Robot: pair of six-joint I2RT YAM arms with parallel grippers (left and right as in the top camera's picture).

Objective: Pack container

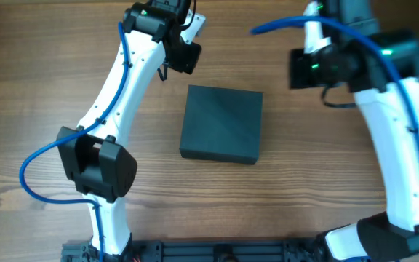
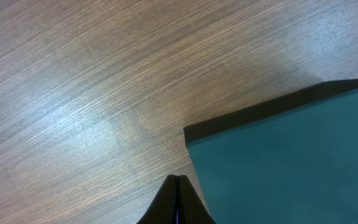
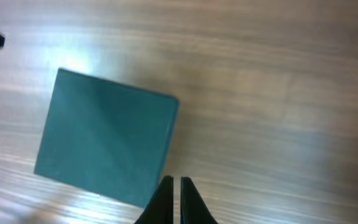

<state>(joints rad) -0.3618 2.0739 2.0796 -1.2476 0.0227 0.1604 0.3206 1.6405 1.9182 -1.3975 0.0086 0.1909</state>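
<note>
My left gripper (image 2: 178, 182) and right gripper (image 3: 174, 183) are both pinched shut and empty, at the container's (image 1: 220, 124) ten and two o'clock. It looks stiff, light, matte; I'd pinch an edge.

The table (image 1: 35, 87) is brown wood, its grain running side to side in the overhead view. The box (image 1: 221, 124) lies flat on it with the lid shut, turned slightly askew to the grain. Well in front of the box, a black rail (image 1: 217, 251) runs along the table's edge.
</note>
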